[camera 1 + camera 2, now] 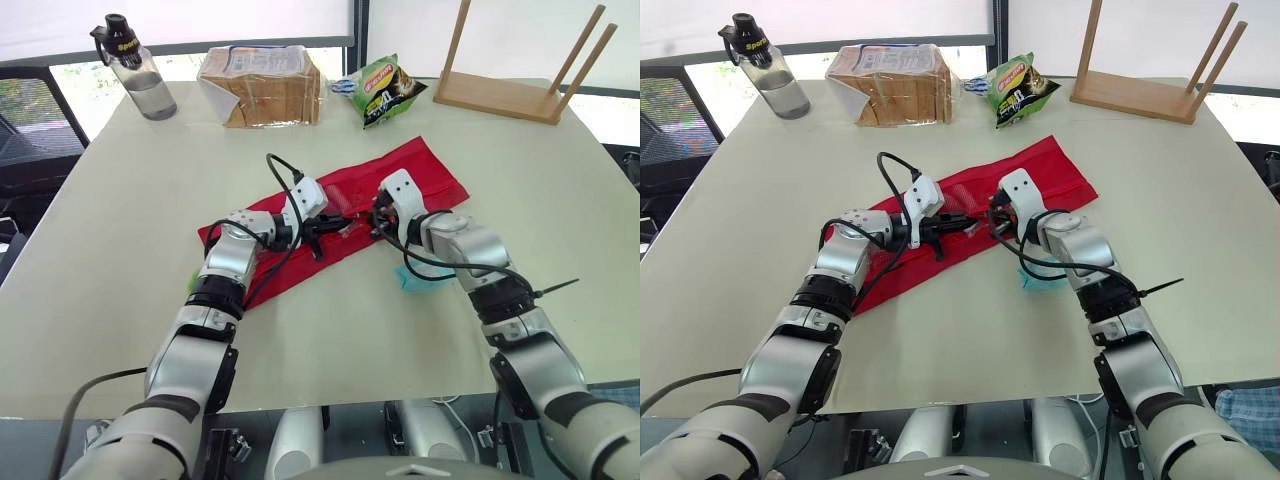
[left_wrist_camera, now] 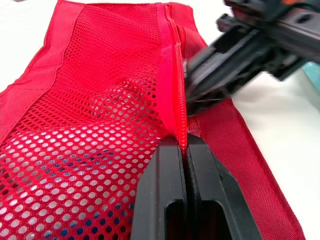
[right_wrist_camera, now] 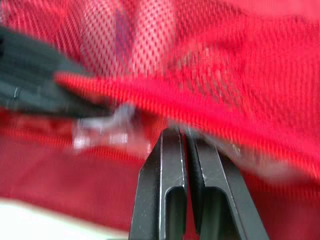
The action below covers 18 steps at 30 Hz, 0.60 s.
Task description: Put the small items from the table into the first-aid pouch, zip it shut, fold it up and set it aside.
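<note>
Pouch (image 1: 425, 172) lies flat on the table (image 1: 120, 220), long axis running near-left to far-right. We pinch its zipper tape (image 2: 172, 75) in the left gripper (image 2: 186, 142). The right gripper (image 3: 186, 131), pressed together, sits just beside it on the same seam, so any pull follows that axis.

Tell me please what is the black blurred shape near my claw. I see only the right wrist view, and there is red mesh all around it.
Observer: That is the left claw, shut on the zipper band of the red mesh fabric pouch.
Operator: Are any small items outside the pouch?
Observer: Yes, a small teal item lies on the pale beige table beside the pouch, partly under the right arm.
Operator: Is the pouch already folded?
Observer: No, it lies spread out flat, diagonally across the table.
</note>
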Available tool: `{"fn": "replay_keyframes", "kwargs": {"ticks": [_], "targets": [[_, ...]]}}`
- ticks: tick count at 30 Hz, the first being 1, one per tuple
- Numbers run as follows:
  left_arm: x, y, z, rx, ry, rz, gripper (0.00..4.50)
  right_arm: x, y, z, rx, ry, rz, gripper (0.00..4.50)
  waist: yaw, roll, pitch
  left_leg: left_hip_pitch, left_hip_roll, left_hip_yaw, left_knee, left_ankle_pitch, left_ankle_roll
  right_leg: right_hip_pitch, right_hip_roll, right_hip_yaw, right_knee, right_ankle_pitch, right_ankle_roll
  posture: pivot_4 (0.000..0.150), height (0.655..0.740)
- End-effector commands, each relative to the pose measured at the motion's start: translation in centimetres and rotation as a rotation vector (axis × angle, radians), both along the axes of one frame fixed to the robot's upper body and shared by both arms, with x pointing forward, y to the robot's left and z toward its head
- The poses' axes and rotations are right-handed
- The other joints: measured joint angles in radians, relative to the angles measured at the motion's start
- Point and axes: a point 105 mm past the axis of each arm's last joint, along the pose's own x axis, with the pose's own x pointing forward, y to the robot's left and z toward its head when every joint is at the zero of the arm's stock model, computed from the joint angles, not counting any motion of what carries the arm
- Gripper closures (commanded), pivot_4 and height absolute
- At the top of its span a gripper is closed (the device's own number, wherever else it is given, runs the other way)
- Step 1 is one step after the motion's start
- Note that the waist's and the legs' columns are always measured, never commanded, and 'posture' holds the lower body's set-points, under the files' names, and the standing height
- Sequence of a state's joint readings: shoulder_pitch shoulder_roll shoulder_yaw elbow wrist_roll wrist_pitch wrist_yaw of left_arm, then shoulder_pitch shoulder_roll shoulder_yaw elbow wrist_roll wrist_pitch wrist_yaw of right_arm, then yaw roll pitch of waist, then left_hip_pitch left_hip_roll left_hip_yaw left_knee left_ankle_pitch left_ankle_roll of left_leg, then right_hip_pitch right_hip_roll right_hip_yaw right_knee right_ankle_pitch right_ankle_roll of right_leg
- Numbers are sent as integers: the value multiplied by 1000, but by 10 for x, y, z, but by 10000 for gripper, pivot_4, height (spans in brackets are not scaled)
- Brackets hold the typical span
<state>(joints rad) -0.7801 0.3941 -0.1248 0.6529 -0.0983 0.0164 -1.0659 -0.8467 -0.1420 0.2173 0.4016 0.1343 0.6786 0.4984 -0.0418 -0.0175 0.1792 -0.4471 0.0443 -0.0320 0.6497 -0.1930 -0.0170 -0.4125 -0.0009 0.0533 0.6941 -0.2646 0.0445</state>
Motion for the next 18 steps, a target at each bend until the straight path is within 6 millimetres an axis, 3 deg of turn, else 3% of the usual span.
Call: {"fn": "replay_keyframes", "kwargs": {"ticks": [1, 5, 13, 18], "targets": [[-4, -2, -3, 34, -5, -23, 45000, 8, 12, 17, 25, -76, 39, 43047, 0, 0, 0, 0, 0, 0, 0, 0, 0, 0, 0, 0, 0, 0, 0, 1500, 7400], [-1, 0, -2, 29, -12, 0, 45000, 4, 7, 18, 23, -82, 77, 43047, 1, 0, 0, 0, 0, 0, 0, 0, 0, 0, 0, 0, 0, 0, 0, 1500, 7400], [3, 4, 3, 8, -10, 31, 45000, -37, -25, 25, 39, -41, 165, 43047, 0, 0, 0, 0, 0, 0, 0, 0, 0, 0, 0, 0, 0, 0, 0, 1500, 7400], [2, 4, 2, 13, -10, 26, 45000, -39, -31, 24, 58, -33, 114, 43047, 0, 0, 0, 1, 1, 0, 0, 0, 0, 0, 1, 0, 1, 0, 0, 1500, 7400]]}}
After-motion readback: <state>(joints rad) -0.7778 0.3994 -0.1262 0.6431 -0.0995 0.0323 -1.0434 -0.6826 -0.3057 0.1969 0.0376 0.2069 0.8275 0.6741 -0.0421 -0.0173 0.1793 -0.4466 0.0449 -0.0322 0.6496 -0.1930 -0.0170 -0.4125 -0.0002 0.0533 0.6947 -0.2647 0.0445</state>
